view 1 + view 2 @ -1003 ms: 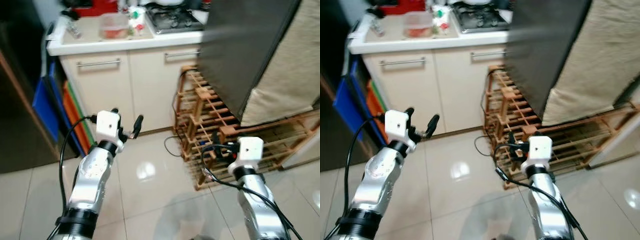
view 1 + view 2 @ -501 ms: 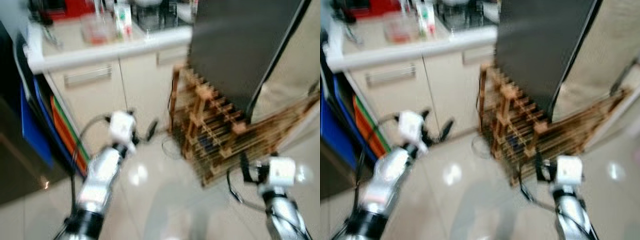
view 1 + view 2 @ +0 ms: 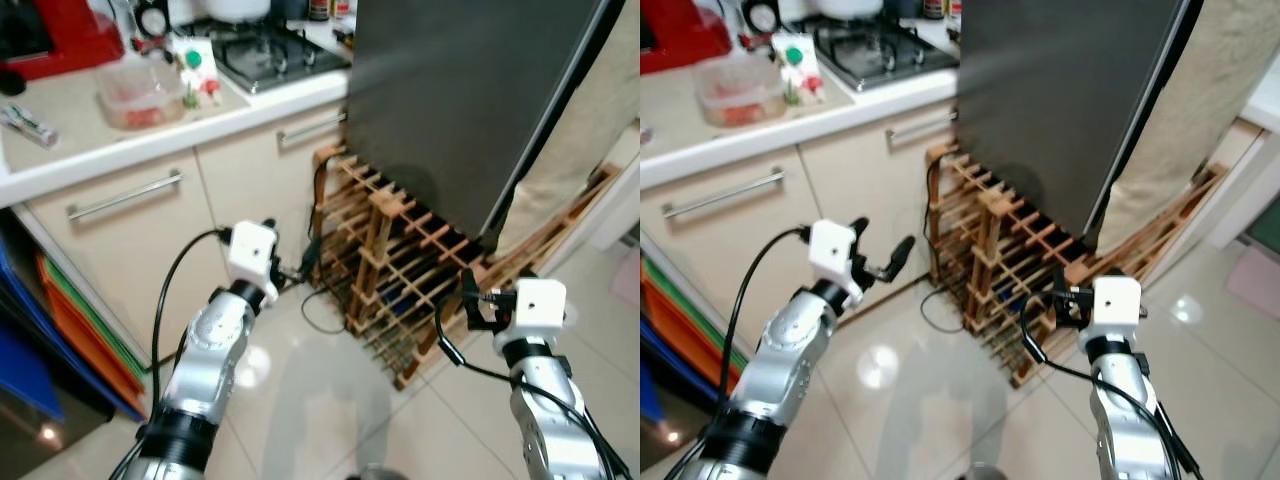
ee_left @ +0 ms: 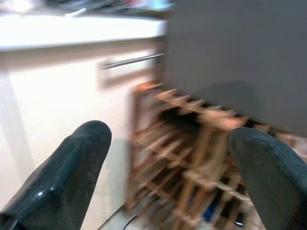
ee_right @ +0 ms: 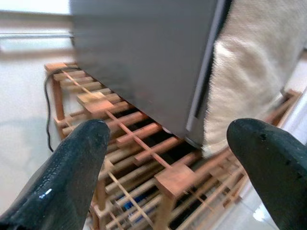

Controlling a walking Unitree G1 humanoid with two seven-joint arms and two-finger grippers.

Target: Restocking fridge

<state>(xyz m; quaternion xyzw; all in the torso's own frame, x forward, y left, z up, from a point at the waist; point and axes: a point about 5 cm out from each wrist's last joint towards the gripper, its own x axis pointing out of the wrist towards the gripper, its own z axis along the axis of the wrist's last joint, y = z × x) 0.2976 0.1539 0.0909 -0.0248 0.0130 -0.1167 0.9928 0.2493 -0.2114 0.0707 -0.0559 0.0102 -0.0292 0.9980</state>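
The fridge (image 3: 470,90), a dark slab, occupies the upper right of the frame, above a wooden rack (image 3: 400,270). Left gripper (image 3: 292,262) at centre left and right gripper (image 3: 1055,300) at lower right both have fingers spread, holding nothing.

The fridge (image 3: 460,100) stood ahead and to the right, a tall dark grey box with a flat matte side facing us. Its door looked shut, the edge running down at a slant. It stood on top of a low wooden rack (image 3: 400,270) and right beside the counter (image 3: 120,140).
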